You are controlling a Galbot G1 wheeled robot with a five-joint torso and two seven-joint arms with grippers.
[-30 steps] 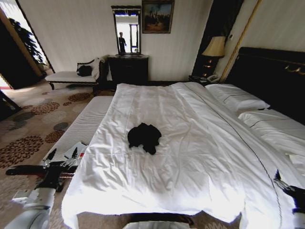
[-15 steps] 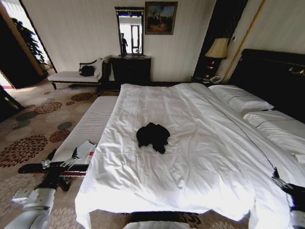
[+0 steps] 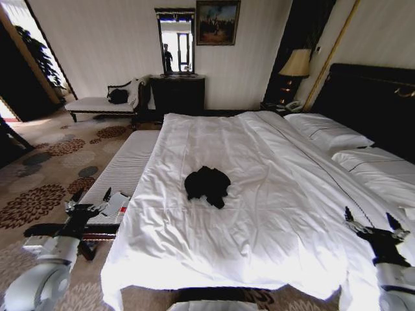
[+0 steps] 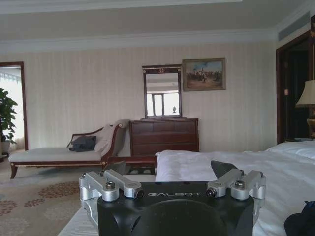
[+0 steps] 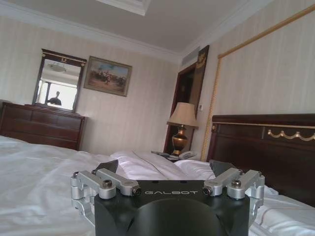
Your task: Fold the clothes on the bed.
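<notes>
The clothes (image 3: 207, 184) are one crumpled black heap lying near the middle of the bed (image 3: 259, 214), on the white duvet. My left gripper (image 3: 89, 202) hangs open beside the bed's left edge, over the bench, well short of the heap. Over the bed's near right corner my right gripper (image 3: 371, 219) is open too, with nothing in it. In the left wrist view the left gripper (image 4: 170, 169) points along the bed (image 4: 221, 167), with a dark bit of the clothes (image 4: 300, 223) at the frame's edge. The right gripper (image 5: 165, 167) faces across the white sheet (image 5: 34, 187).
A long white-cushioned bench (image 3: 123, 168) runs along the bed's left side with a small grey slab (image 3: 117, 204) on it. Pillows (image 3: 331, 136) and a dark headboard (image 3: 369, 97) are at right. A dresser (image 3: 175, 94), a chaise (image 3: 97, 103) and a lamp (image 3: 293, 65) line the far wall.
The whole view shifted as the camera moved. My right gripper has risen from the lower right edge into fuller view, and the left gripper has lifted a little. The clothes lie as before.
</notes>
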